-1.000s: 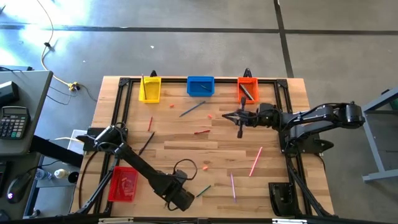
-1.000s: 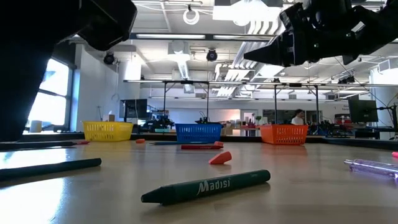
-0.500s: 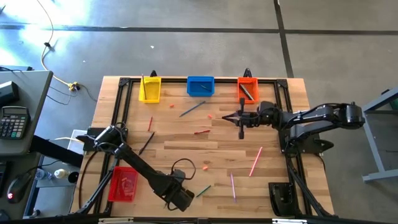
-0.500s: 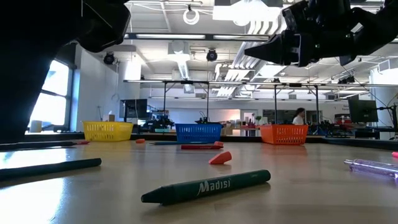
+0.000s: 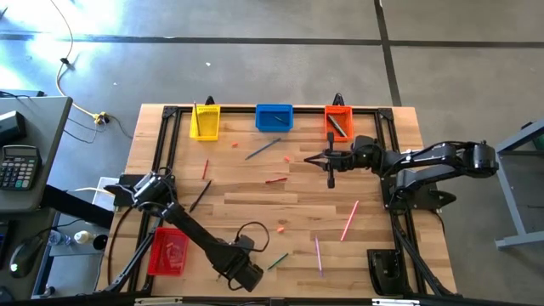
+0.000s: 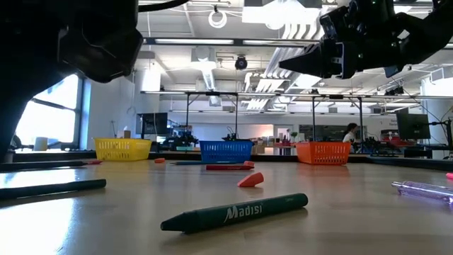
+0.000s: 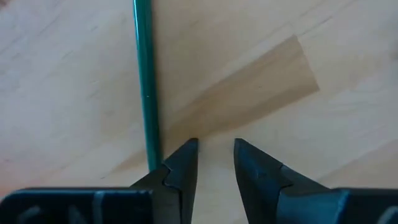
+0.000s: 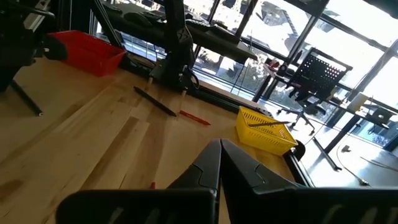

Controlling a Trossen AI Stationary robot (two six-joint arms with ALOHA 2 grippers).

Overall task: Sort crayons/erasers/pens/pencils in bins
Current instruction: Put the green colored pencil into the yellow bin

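My left gripper point(image 7: 214, 152) hovers, fingers parted and empty, with the green pencil point(image 7: 145, 87) just beside one fingertip, so closing now could miss it.

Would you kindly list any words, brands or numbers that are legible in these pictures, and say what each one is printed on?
"Madisi": pale lettering along the side of the green crayon lying on the table, read in the low view.
Calculator beside the table, high view: its keys are too small to read.
Nothing else carries readable text; the bins and the other sticks show no legible markings.
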